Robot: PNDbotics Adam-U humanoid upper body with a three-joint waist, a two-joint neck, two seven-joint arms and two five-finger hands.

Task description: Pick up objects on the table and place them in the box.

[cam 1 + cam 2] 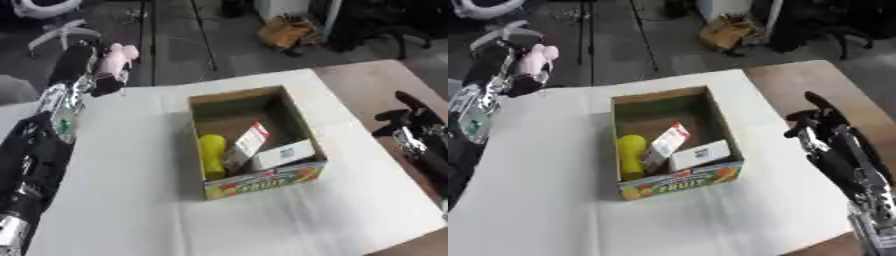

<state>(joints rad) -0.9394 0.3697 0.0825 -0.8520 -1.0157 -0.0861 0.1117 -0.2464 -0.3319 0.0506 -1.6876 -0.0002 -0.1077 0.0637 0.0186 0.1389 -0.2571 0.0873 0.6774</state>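
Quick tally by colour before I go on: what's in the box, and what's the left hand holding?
Yellow item in the box: 1
White cartons in the box: 2, one tilted, one lying flat
Pink item in the left hand: 1
Total: 4

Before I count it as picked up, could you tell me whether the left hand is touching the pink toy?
Touching. In the right eye view the left hand has its fingers curled round the pink toy, raised at the table's far left edge.
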